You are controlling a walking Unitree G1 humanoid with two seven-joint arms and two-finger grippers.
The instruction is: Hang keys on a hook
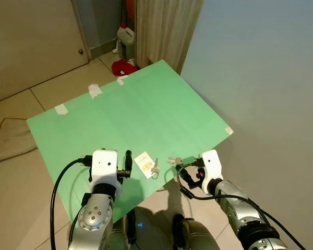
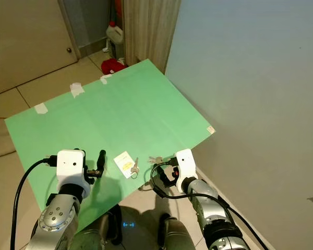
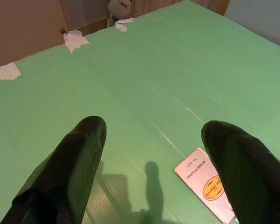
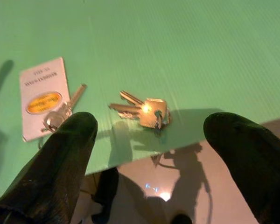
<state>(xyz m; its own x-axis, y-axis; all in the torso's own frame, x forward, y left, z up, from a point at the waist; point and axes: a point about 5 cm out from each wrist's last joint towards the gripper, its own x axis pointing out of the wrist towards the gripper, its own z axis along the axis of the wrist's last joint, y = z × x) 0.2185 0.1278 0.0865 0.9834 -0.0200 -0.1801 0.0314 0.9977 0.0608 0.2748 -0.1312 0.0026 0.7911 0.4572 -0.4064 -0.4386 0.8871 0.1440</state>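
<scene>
Taking the large green corrugated plastic sheet [image 1: 130, 114] on the tiled floor as our landmark, we start at its near left part, where our left gripper [image 1: 128, 162] hovers low over the green surface; in the left wrist view its two long black fingers [image 3: 67, 172] are spread wide with nothing between them, so we judge that arm to be waiting rather than working. Just to its right, near the sheet's front edge, lies a white rectangular card with a yellow oval label [image 4: 43, 98], with a single silver key on a ring [image 4: 60, 112] resting partly on it. Further right, close to the same front edge, sits the small bunch of silver and brass keys on a ring [image 4: 142, 111], flat on the sheet and untouched. Our right gripper [image 1: 190, 172] hangs just off the sheet's front edge, beside that bunch; the right wrist view looks straight down on the keys between its parted black fingers [image 4: 245, 154], which suggests we are lining up to pick them. We see no hook anywhere around the sheet, so the hanging itself seems some way off. At the sheet's far edge, strips of white tape [image 1: 95, 90] appear to fix it to the floor.
</scene>
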